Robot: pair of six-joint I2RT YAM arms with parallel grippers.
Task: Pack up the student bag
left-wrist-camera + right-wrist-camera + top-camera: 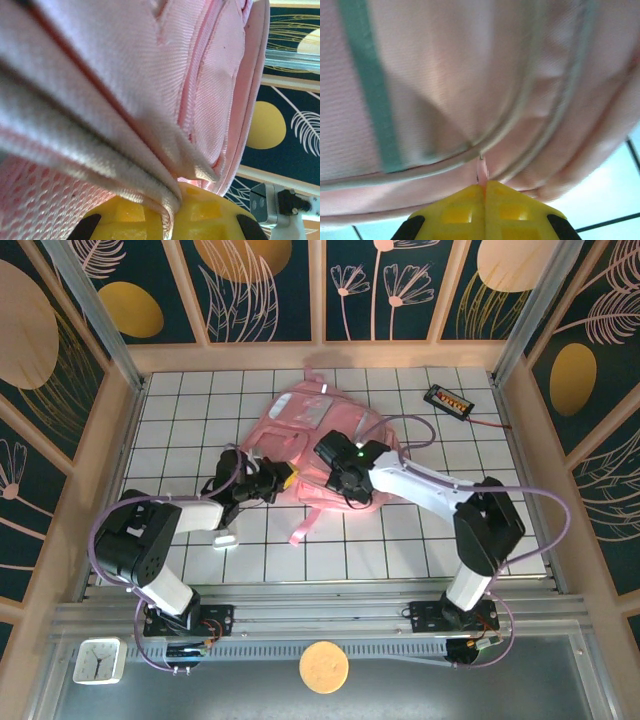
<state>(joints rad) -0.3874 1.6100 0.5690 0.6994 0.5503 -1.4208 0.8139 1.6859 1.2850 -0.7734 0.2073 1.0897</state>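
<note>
The student bag [335, 420], a large soft pink backpack, lies in the middle of the white tiled table [190, 400]. My left gripper [287, 480] is at the bag's left edge. In the left wrist view its yellow jaws [175, 212] are shut on a fold of the bag's pink fabric [215, 85]. My right gripper [345, 490] is over the bag's near side. In the right wrist view the right gripper [484, 192] is shut on a small pink zipper pull [482, 175] hanging from a zip line of the bag [470, 75].
A pink strap [308, 522] trails from the bag toward the near edge. A black device [448, 400] with a red cable lies at the back right. A white clock [98, 660] and a round orange disc [324, 667] sit on the front ledge. Wooden walls enclose the table.
</note>
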